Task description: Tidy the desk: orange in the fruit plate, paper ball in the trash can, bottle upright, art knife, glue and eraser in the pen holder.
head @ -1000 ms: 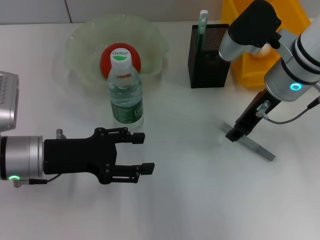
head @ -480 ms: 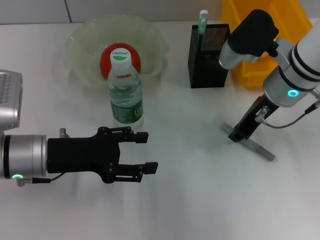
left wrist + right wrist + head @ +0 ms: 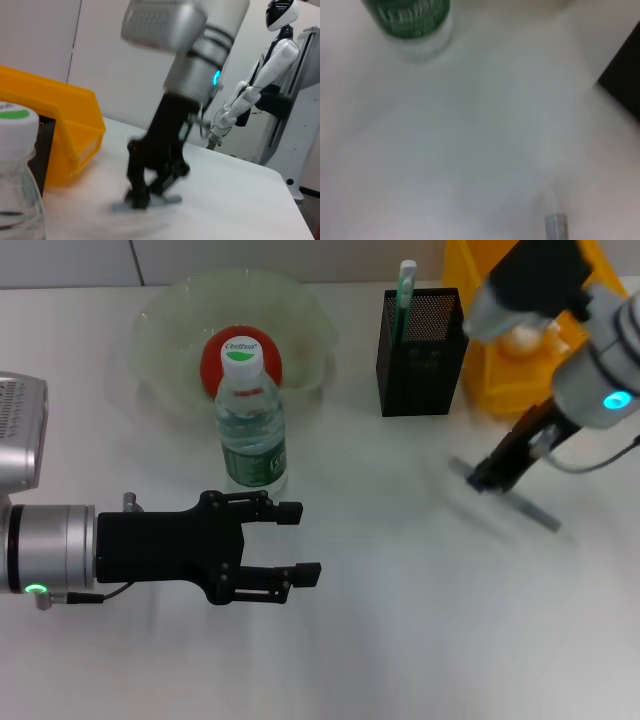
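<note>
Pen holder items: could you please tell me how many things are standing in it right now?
1: a green-and-white stick rises from the black mesh pen holder at its back left corner. Shorter items could be hidden inside.

We see the bottle's green-labelled base (image 3: 407, 22) standing on the white table (image 3: 470, 140), a grey art knife tip (image 3: 556, 227), and the black pen holder's corner (image 3: 622, 90).

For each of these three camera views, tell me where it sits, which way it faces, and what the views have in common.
Head view: on the head, looking down at the table; left gripper and right gripper both show.
Left wrist view: on the left wrist, facing across the table at the right gripper over the art knife; none of its own arm shows.
Right wrist view: looks down at the table; no robot parts.
Shared: bottle, art knife.
</note>
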